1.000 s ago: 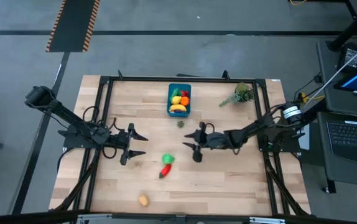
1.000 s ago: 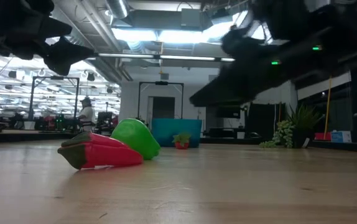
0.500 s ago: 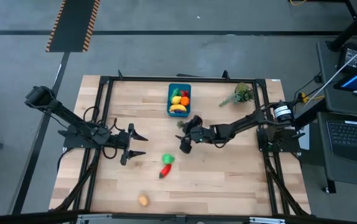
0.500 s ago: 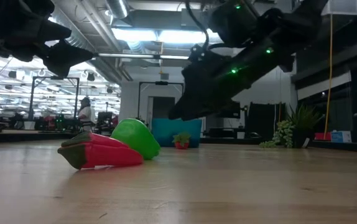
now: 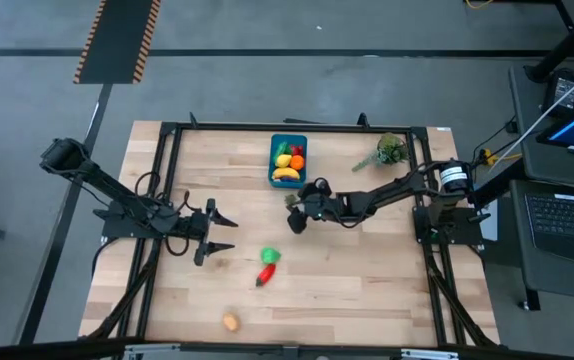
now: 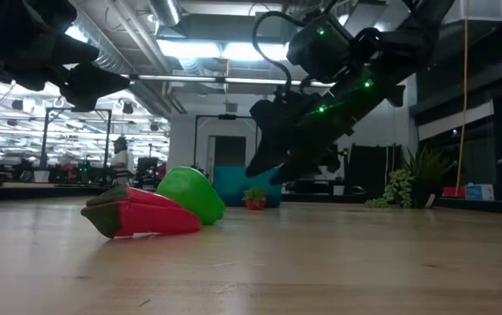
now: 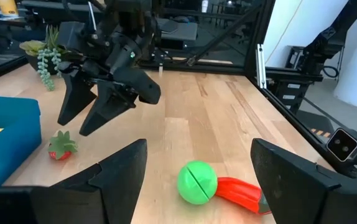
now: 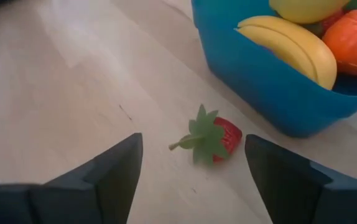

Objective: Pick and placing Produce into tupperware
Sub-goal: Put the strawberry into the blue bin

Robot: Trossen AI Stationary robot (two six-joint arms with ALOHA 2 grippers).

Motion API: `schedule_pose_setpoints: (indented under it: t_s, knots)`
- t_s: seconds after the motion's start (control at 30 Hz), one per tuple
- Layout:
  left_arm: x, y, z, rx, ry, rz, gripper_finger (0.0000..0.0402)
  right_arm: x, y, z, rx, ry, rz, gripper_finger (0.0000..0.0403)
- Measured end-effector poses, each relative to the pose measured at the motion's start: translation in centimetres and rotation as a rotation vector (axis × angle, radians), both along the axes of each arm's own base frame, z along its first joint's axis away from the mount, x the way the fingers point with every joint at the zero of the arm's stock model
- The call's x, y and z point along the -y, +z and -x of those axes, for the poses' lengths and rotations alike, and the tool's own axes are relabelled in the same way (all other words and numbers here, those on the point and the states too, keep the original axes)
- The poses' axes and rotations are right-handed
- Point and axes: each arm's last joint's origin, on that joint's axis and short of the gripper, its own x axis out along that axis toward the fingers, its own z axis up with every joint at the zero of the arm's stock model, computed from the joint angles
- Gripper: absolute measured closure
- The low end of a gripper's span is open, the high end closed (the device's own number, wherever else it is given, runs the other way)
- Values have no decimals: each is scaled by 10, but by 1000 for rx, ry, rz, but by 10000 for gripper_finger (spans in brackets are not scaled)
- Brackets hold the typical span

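Produce sits partly packed: a banana (image 8: 293, 38) and an orange (image 8: 352, 40) lie in the teal tupperware (image 5: 287, 160), while a strawberry (image 8: 213, 140) lies on the table (image 5: 367, 280) just beside the tub. The right gripper (image 5: 295, 212) hangs over that strawberry, fingers spread and empty. The left gripper (image 5: 222, 231) waits, released, near a red pepper (image 5: 265, 275).

Open-plan robotics lab: exposed ceiling ducts (image 6: 137, 48), distant workbenches (image 6: 24, 179).
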Motion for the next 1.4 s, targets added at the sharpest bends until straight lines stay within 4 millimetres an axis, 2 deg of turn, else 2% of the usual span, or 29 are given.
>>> schedule_pose_setpoints:
  t_s: [0.4, 0.6, 0.77, 1.4]
  knots:
    - [0, 0, 0, 0, 0, 0, 121, 8, 0, -1, 55, -81, -69, 120]
    - [0, 0, 0, -1, 0, 2, 121, 10, -22, -6, 52, -104, -91, 120]
    - [0, 0, 0, -3, 1, 4, 121, 12, -33, -9, 84, -123, -111, 120]
    - [0, 0, 0, -3, 1, 6, 121, 14, -35, -10, 107, -160, -138, 121]
